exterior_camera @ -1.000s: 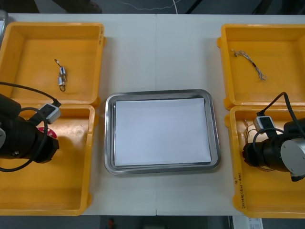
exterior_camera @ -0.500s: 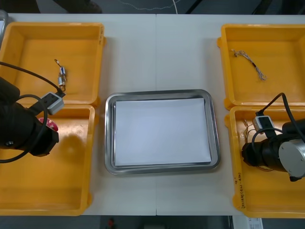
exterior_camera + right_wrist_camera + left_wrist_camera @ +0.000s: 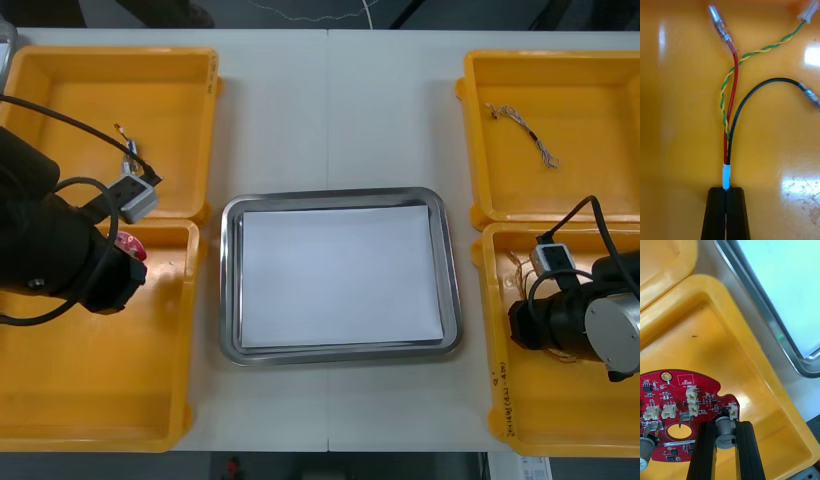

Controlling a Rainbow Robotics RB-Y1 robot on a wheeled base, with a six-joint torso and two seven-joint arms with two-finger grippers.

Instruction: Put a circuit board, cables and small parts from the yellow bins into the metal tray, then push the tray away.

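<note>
My left gripper (image 3: 725, 426) is shut on a metal cylinder that stands on the round red circuit board (image 3: 677, 401). It holds the board over the near left yellow bin (image 3: 752, 352). In the front view the board (image 3: 131, 245) peeks out beside the left arm, near the bin's inner wall. The metal tray (image 3: 340, 196), white inside, lies at the table's middle. Over the near right bin (image 3: 500, 400), my right gripper (image 3: 726, 192) is shut on the white-banded end of a cable bundle (image 3: 732, 108) of red, black and twisted yellow-green wires lying on the bin floor.
The far left bin (image 3: 60, 75) holds a small metal part (image 3: 124, 137), partly hidden by my left arm. A thin cable (image 3: 522, 128) lies in the far right bin (image 3: 600, 70). Bare table separates the bins from the tray.
My left arm has moved right toward the tray with the circuit board in its grip. The right gripper has shut on the cable bundle; the right arm stayed in place.
</note>
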